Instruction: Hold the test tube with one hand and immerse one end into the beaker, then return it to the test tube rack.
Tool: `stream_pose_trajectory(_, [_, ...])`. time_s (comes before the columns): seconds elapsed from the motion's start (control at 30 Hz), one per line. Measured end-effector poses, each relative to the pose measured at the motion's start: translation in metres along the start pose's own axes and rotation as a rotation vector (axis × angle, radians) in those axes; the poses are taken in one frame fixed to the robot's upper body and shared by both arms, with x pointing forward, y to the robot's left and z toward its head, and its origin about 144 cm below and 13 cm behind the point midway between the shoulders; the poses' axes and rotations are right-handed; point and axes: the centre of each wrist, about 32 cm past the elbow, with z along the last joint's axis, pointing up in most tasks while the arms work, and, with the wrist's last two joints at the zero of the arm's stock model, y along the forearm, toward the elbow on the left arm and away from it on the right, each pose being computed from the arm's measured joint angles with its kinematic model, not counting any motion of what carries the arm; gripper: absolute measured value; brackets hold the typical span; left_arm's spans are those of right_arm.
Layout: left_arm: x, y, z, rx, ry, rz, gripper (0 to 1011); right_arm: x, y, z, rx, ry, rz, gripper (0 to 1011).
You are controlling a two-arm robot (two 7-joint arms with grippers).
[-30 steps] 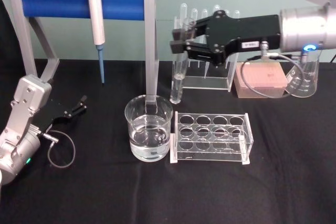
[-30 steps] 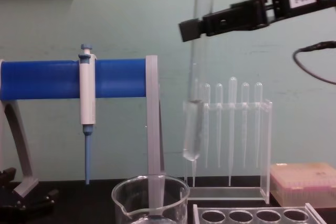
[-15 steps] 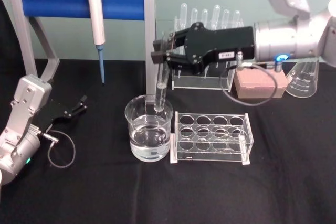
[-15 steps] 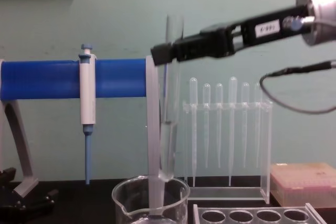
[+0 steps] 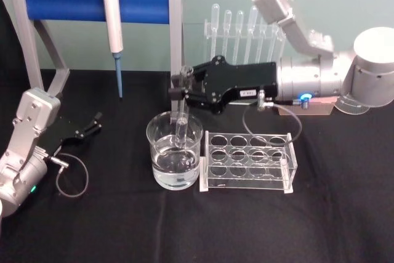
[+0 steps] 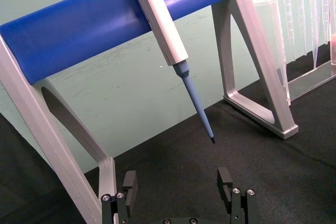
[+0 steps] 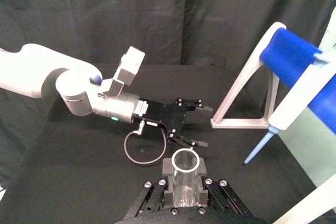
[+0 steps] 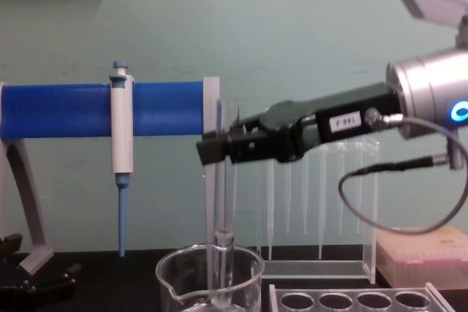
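Right claw (image 5: 183, 82) level above the beaker (image 5: 154, 152), test tube (image 5: 182, 124) upright inside.

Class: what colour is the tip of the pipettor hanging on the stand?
Blue; the pipettor tip shows best in the left wrist view.

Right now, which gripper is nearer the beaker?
Right. The right gripper holds the test tube just above the beaker; the left gripper sits well off to its left.

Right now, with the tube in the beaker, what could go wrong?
The right pincer grips the test tube near its top, so it might slip or swing. Its lower end sits below the beaker rim; swinging toward the test tube rack before lifting could tip the beaker. The left pincer lies parked.
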Motion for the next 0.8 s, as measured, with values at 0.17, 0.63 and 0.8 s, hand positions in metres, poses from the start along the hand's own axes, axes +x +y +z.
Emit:
stream_pose_trajectory(0.17, [0.0, 0.0, 0.0, 0.0, 0.0, 0.0, 1000, -0.004, 0.007, -0.017, -0.005, 0.017, 0.004, 241])
stream_pose_trajectory(0.63, [0.0, 0.0, 0.0, 0.0, 0.0, 0.0, 1000, -0.014, 0.016, -0.042, -0.013, 0.018, 0.005, 241])
stream_pose_trajectory(0.8, [0.0, 0.0, 0.0, 0.0, 0.0, 0.0, 1000, -0.017, 0.018, -0.047, -0.022, 0.01, 0.0, 241])
